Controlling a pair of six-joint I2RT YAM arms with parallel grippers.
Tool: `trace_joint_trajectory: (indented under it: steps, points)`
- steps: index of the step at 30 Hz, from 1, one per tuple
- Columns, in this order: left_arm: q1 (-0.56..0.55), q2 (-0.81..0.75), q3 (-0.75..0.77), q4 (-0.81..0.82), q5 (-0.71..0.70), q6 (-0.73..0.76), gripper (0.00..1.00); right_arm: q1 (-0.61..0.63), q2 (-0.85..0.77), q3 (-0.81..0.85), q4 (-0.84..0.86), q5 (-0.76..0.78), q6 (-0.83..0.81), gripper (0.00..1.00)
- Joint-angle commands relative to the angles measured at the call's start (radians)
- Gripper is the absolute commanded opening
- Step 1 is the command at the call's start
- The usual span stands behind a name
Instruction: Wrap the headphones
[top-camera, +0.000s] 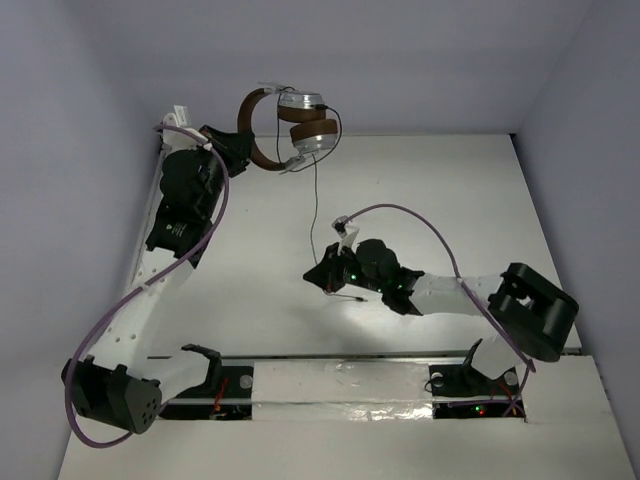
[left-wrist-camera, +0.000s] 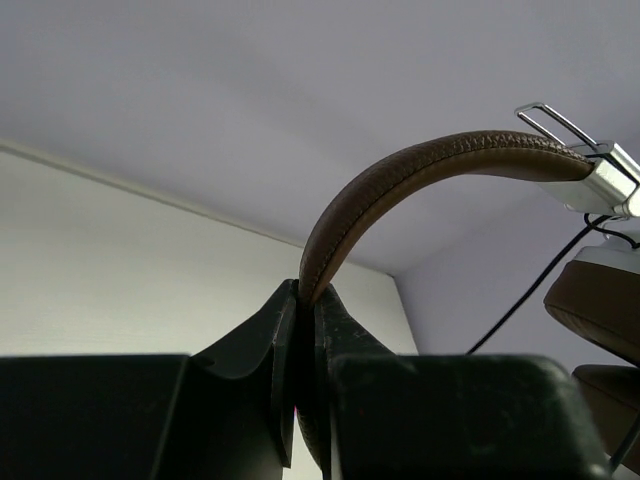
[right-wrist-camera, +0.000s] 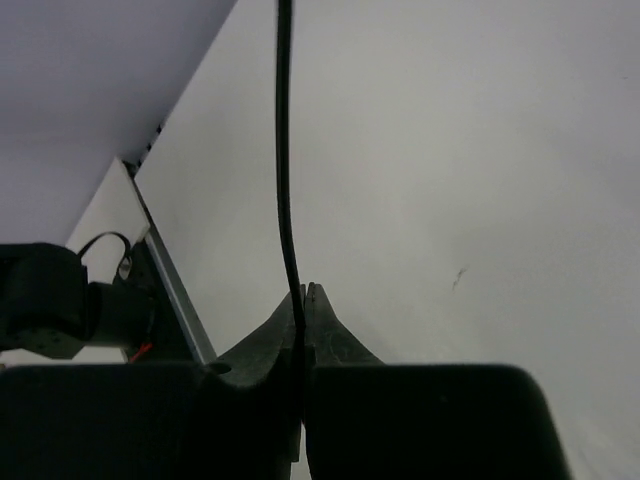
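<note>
The headphones (top-camera: 290, 125) have a brown headband, brown ear pads and silver ear cups. They hang in the air at the back left. My left gripper (top-camera: 240, 150) is shut on the brown headband (left-wrist-camera: 400, 180). A thin black cable (top-camera: 313, 205) runs down from the ear cups to my right gripper (top-camera: 322, 275), low over the table's middle. My right gripper (right-wrist-camera: 306, 292) is shut on the cable (right-wrist-camera: 285, 150). The cable's plug end (top-camera: 350, 296) trails just past the right gripper.
A white table (top-camera: 440, 190) lies between lavender walls. Thick purple robot cables (top-camera: 215, 225) loop along both arms. A rail with the arm bases (top-camera: 340, 378) runs along the near edge.
</note>
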Motion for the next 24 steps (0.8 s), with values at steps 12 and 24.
trace_joint_trajectory:
  steps: [12,24]
  points:
    - [-0.033,0.127,-0.197,0.156,-0.427,0.028,0.00,0.264,-0.144,0.305,-0.790,0.360,-0.120,0.00]
    - [-0.212,0.226,-0.341,0.271,-0.464,0.160,0.00,0.311,-0.179,0.653,-1.177,0.652,-0.297,0.00]
